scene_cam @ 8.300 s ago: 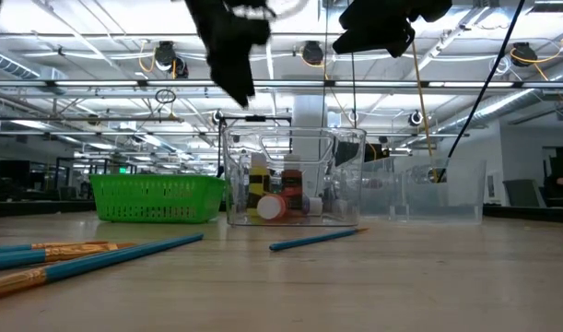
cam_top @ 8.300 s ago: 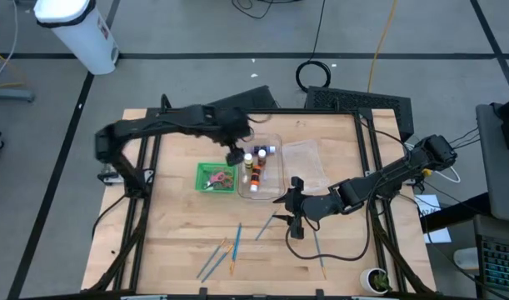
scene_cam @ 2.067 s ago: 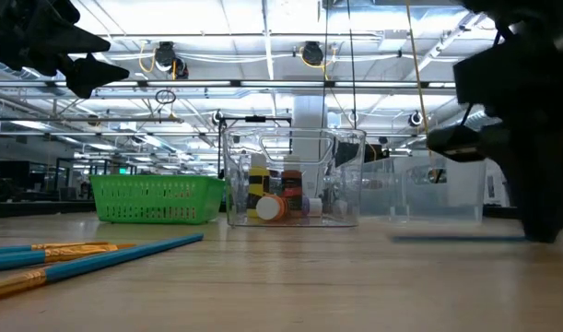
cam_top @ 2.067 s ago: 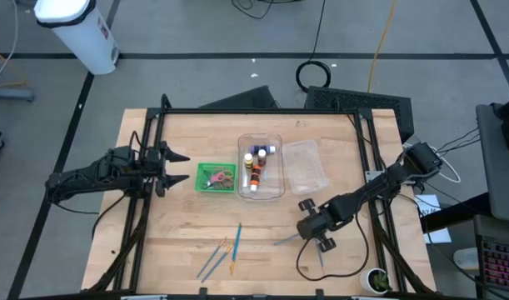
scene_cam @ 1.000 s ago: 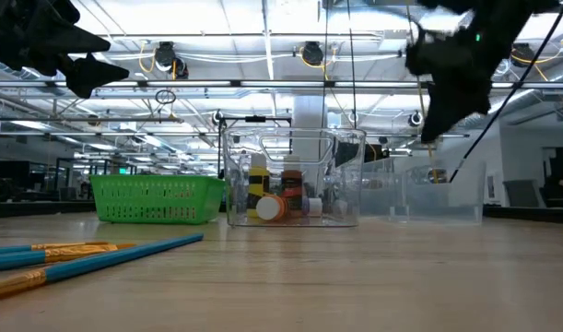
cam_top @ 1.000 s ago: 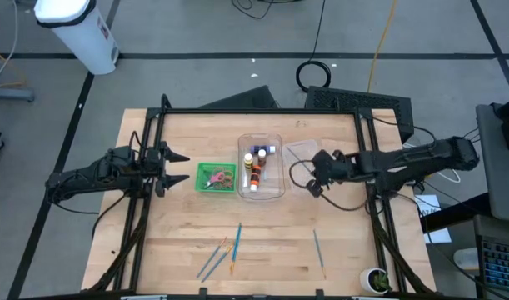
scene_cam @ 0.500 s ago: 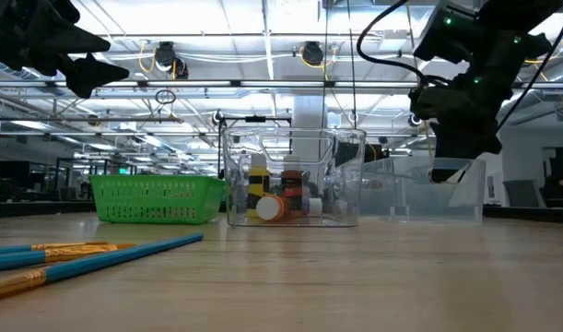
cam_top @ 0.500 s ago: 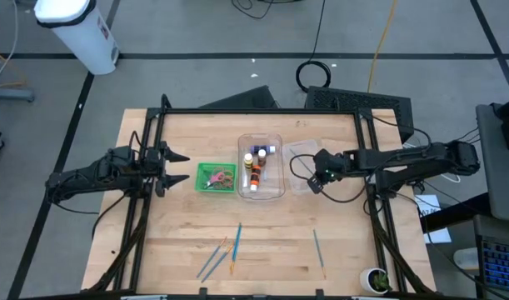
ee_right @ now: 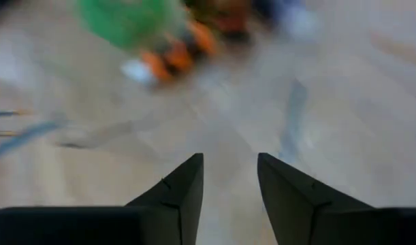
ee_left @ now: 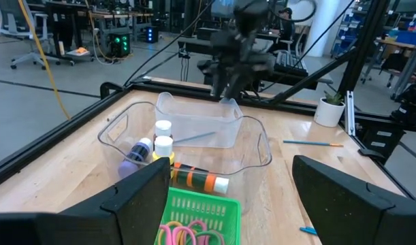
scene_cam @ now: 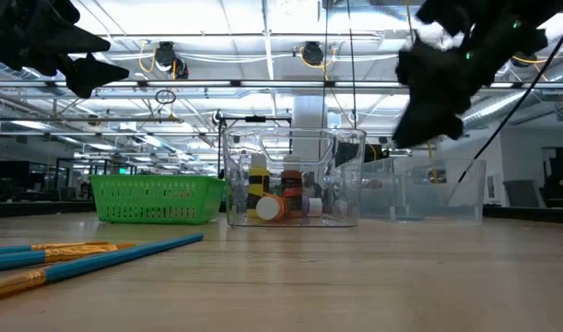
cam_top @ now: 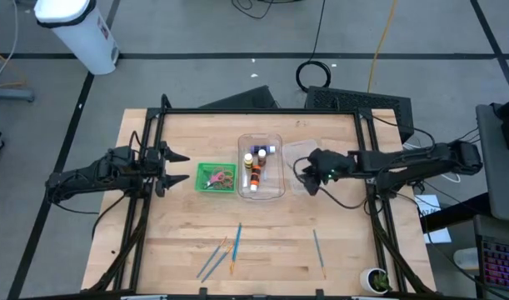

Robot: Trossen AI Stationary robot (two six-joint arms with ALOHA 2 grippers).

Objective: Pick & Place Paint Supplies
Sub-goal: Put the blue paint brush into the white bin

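So nearest the front edge, blue and orange brushes [cam_top: 225, 254] lie loose on the table [cam_top: 171, 250], one more blue brush [cam_top: 318, 247] off to the right. Further back, the left gripper [cam_top: 177, 169] waits spread wide beside the green basket [cam_top: 214, 177] of scissors. The right gripper [cam_top: 306, 175] hangs over the clear bin [cam_top: 308, 158] with a blue brush in it, fingers parted, nothing held. Paint bottles [cam_top: 254, 171] sit in the middle bin [cam_top: 261, 137].

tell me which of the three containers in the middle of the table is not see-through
The green basket, leftmost of the three, holding scissors. The clear bin of paint bottles beside it and the clear tray under the right gripper are both transparent.
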